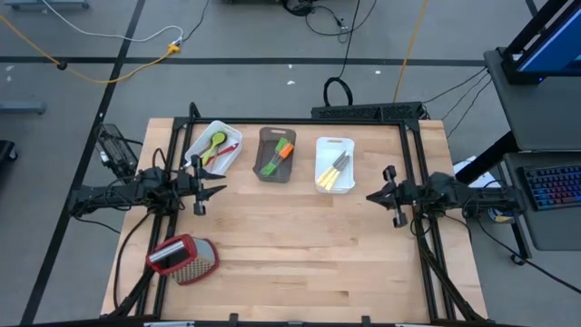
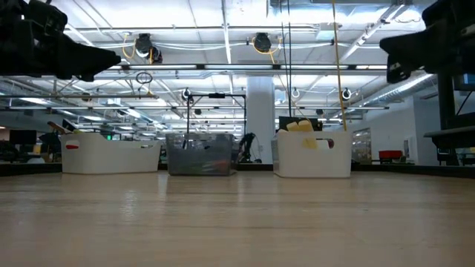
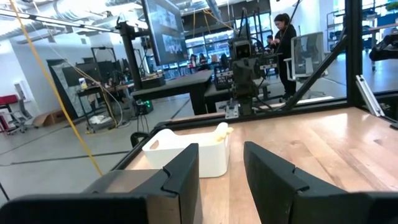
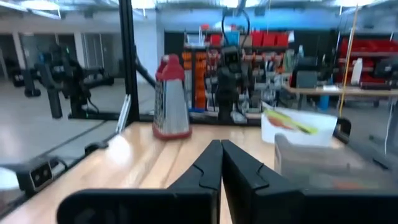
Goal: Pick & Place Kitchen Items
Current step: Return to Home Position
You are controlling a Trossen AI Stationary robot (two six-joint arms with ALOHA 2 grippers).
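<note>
Left gripper (image 1: 216,190) parted, right gripper (image 1: 372,194) closed, grater (image 1: 184,257) near left.

The counter (image 1: 300,245) is pale planked wood, smooth with a dull sheen. At its 7 o'clock, the grater (image 1: 186,259) is perforated bright metal with a red plastic top. The 11 o'clock white tub (image 1: 221,125), the dark tub (image 1: 277,133) and the 1 o'clock white tub (image 1: 334,140) look like matt plastic. The left end effector (image 3: 221,148) and right end effector (image 4: 221,143) are dark and matt.

This looks like a big robotics lab: strip lights (image 2: 223,30) overhead, cables (image 1: 309,9) trailing across the grey floor (image 1: 245,36), a monitor (image 3: 165,28), shelves of red bins (image 4: 367,46), and a person (image 3: 283,37) at the benches.
</note>
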